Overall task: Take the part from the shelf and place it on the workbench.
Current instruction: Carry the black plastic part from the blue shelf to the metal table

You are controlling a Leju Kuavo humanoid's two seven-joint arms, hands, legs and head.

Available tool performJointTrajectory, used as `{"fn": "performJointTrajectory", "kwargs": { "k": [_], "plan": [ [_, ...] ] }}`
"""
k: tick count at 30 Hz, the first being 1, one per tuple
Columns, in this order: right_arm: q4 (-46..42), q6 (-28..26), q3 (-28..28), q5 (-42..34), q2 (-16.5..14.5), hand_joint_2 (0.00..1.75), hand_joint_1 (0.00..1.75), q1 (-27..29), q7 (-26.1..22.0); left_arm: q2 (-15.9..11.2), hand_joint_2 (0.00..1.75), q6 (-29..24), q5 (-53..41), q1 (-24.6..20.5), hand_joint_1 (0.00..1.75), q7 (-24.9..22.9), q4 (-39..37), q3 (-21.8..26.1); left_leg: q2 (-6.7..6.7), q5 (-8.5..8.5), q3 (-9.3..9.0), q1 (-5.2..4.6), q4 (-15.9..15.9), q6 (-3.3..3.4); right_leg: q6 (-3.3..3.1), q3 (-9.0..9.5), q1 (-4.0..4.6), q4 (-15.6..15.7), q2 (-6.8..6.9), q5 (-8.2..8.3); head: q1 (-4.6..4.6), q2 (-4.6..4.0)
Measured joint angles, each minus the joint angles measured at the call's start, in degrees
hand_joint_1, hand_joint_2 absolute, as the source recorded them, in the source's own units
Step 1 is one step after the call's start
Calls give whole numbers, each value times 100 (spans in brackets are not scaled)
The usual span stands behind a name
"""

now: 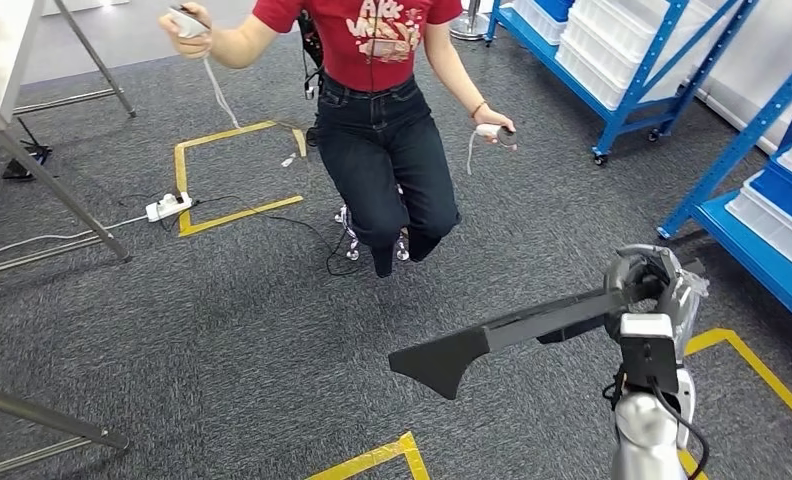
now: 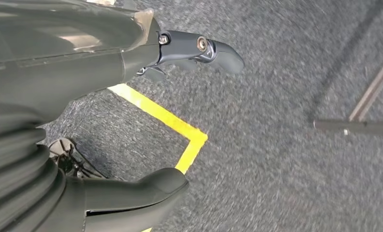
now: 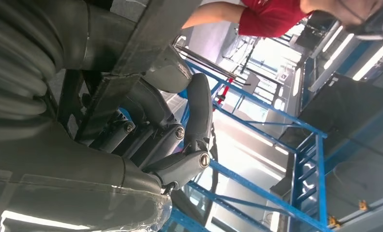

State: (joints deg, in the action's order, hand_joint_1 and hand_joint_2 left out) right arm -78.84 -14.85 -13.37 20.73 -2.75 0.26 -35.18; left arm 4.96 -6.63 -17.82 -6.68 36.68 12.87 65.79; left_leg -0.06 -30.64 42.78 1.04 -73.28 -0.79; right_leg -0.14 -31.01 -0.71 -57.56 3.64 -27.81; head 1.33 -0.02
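One long black part [image 1: 517, 335] is in hand, and it is off the shelf: the right hand [image 1: 652, 290] has its fingers [image 3: 189, 121] clenched round the narrow end, so the bar runs out from the fingers across the robot's front and ends, well away from them, in a broad flared tip over the grey carpet. The left hand [image 2: 131, 63] hangs over the floor with nothing between its fingers [image 2: 213, 48] and thumb; they lie apart, released.

The step in hand looks like the carry to the workbench. Since the grip sits at one end, the far tip will swing wide on any turn, so I would turn slowly, keep the bar level, and hold the grasp firm against its leverage. One seated person [image 1: 382, 100] is ahead, beyond the free tip, with two handheld controllers, one in each hand; the tip should pass clear of them.

Two blue shelf racks [image 1: 632, 60] stand beyond the gripping fingers, one far and one close beside them, holding white bins. Three yellow tape outlines [image 1: 237, 175] mark the carpet.
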Motion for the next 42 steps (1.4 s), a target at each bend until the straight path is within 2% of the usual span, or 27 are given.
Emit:
{"fn": "performJointTrajectory", "kwargs": {
  "k": [1, 3, 5, 7, 9, 10, 12, 13, 14, 15, 16, 18, 20, 22, 23, 24, 25, 27, 29, 30, 31, 33, 35, 36, 38, 40, 42],
  "plan": [
    [-106, 17, -23, 32, -28, 175, 175, 69, 7, 0, 175, -10, -13, -1, 0, 0, 4, -14, 50, 168, -168, 23, 308, -14, 13, 11, -7, -2, 45, -12, 0, 0],
    [-316, 80, -72, 106, -86, 175, 175, 174, 31, 3, 175, -32, -20, -15, 0, 0, 13, -34, 292, 444, -582, 35, 1061, -21, 70, 43, 17, -16, 128, -53, -1, 0],
    [-484, 149, -105, 156, -132, 175, 175, 218, 61, 11, 175, -49, -2, -30, 0, -1, 17, -41, 427, 489, -765, 0, 1400, 31, 138, 77, 63, -22, 206, -95, 16, 0],
    [-570, 187, -113, 182, -174, 175, 175, 221, 89, 11, 175, -89, 22, -32, 0, -3, 20, -44, 312, 477, -773, -37, 1424, 117, 197, 116, 77, -8, 302, -126, 33, 0],
    [-597, 200, -111, 188, -215, 175, 175, 220, 107, 7, 175, -130, 39, -30, 0, -13, 24, -43, 180, 500, -799, -39, 1450, 205, 233, 73, 51, -157, 158, -238, 34, 0],
    [-601, 202, -111, 189, -228, 175, 175, 222, 113, 2, 175, -146, 41, -33, 0, -19, 27, -43, 114, 516, -812, -33, 1462, 249, 226, -31, 40, -391, 8, -358, 36, 0],
    [-602, 202, -113, 188, -238, 175, 175, 231, 120, -4, 175, -175, 42, -35, 0, -36, 31, -41, -29, 534, -799, -42, 1464, 303, 173, -409, 26, -1154, -263, -673, 39, 0],
    [-600, 203, -115, 188, -241, 175, 175, 233, 124, -5, 175, -190, 42, -33, 0, -44, 32, -41, -113, 539, -792, -53, 1463, 313, 161, -600, 29, -1509, -309, -783, 40, 0],
    [-595, 204, -115, 188, -246, 175, 175, 232, 127, -4, 175, -203, 43, -26, 0, -54, 32, -41, -205, 542, -788, -65, 1462, 319, 168, -718, 32, -1704, -330, -814, 40, 0],
    [-590, 205, -114, 188, -250, 175, 175, 223, 131, -2, 175, -213, 43, -20, 0, -63, 31, -40, -297, 545, -791, -75, 1460, 322, 192, -723, 33, -1658, -347, -742, 40, 0],
    [-584, 205, -114, 188, -253, 175, 175, 208, 134, 1, 175, -220, 44, -16, 0, -69, 31, -40, -389, 547, -798, -81, 1460, 322, 223, -624, 34, -1395, -383, -594, 40, 0],
    [-579, 206, -112, 188, -254, 175, 175, 162, 139, 10, 175, -222, 47, -14, 0, -81, 31, -38, -552, 550, -804, -93, 1450, 312, 258, -284, 39, -588, -602, -238, 39, 0],
    [-577, 206, -112, 188, -255, 175, 175, 123, 142, 15, 175, -223, 49, -9, 0, -87, 32, -37, -685, 561, -782, -105, 1442, 274, 220, -82, 51, -138, -763, -53, 37, 0],
    [-573, 209, -111, 190, -265, 175, 175, 99, 145, 13, 175, -226, 50, 15, 0, -90, 33, -35, -807, 592, -745, -104, 1456, 209, 160, -51, 55, -82, -688, -9, 33, 0],
    [-573, 213, -109, 190, -276, 175, 175, 84, 146, 14, 175, -229, 51, 30, 0, -92, 33, -34, -801, 587, -722, -102, 1444, 183, 134, -44, 38, -66, -629, 8, 31, 0],
    [-572, 219, -108, 187, -287, 175, 175, 69, 146, 13, 175, -243, 57, 40, 0, -97, 32, -34, -701, 529, -678, -111, 1372, 153, 100, -39, 19, -44, -564, 26, 24, 0],
    [-569, 228, -108, 176, -295, 175, 175, 57, 146, 9, 175, -267, 70, 42, 0, -103, 32, -35, -540, 408, -590, -118, 1193, 127, 66, -32, -1, -23, -494, 37, 15, 0],
    [-538, 260, -112, 125, -297, 175, 175, 47, 146, 4, 175, -327, 118, 31, 0, -124, 31, -29, -188, 52, -284, -110, 542, 73, 20, -22, 6, -11, -346, 33, 0, 0],
    [-473, 293, -116, 45, -289, 175, 175, 42, 141, 11, 175, -358, 156, 31, 0, -138, 31, -17, -72, -134, -12, -74, -12, 28, 5, -18, 16, -13, -188, 20, 0, 0],
    [-440, 303, -116, 6, -285, 175, 175, 41, 137, 16, 175, -359, 163, 36, 0, -140, 31, -11, -43, -88, 0, -55, -36, 10, 2, -16, 15, -14, -114, 14, 0, 0],
    [-412, 319, -116, -33, -281, 175, 175, 44, 135, 15, 175, -353, 160, 40, 0, -137, 31, -9, 2, 48, -103, -36, 157, -5, 6, -10, 11, -16, -42, 6, 0, 0],
    [-385, 402, -122, -130, -269, 175, 175, 54, 165, 0, 175, -327, 133, 36, 0, -127, 32, -9, 222, 367, -515, -25, 897, -14, 39, 11, 24, -24, 90, -23, -1, 0],
    [-366, 511, -145, -217, -248, 175, 175, 50, 226, -15, 175, -319, 62, 19, 0, -149, 33, -10, 373, 504, -778, -52, 1381, 45, 98, 33, 61, -33, 204, -57, 13, 0],
    [-342, 553, -161, -239, -238, 175, 175, 32, 249, -19, 175, -388, -19, 13, 0, -234, 32, -15, 368, 499, -792, -78, 1436, 88, 128, 44, 79, -32, 258, -69, 22, 0],
    [-250, 614, -192, -237, -228, 175, 175, -49, 260, -21, 175, -848, -343, 17, 0, -746, 28, -77, 232, 521, -791, -90, 1464, 183, 189, 62, 70, -38, 312, -91, 34, 0],
    [-133, 639, -213, -175, -217, 175, 175, -166, 259, -10, 175, -1467, -657, 24, 0, -1485, 19, -183, 123, 561, -815, -73, 1510, 274, 216, -44, 46, -283, 89, -241, 35, 0],
    [-20, 619, -228, -78, -190, 175, 175, -267, 267, 22, 175, -1853, -761, 22, 0, -2089, 7, -243, 5, 589, -806, -63, 1523, 338, 184, -367, 24, -955, -218, -541, 41, 0]
  ]
}}
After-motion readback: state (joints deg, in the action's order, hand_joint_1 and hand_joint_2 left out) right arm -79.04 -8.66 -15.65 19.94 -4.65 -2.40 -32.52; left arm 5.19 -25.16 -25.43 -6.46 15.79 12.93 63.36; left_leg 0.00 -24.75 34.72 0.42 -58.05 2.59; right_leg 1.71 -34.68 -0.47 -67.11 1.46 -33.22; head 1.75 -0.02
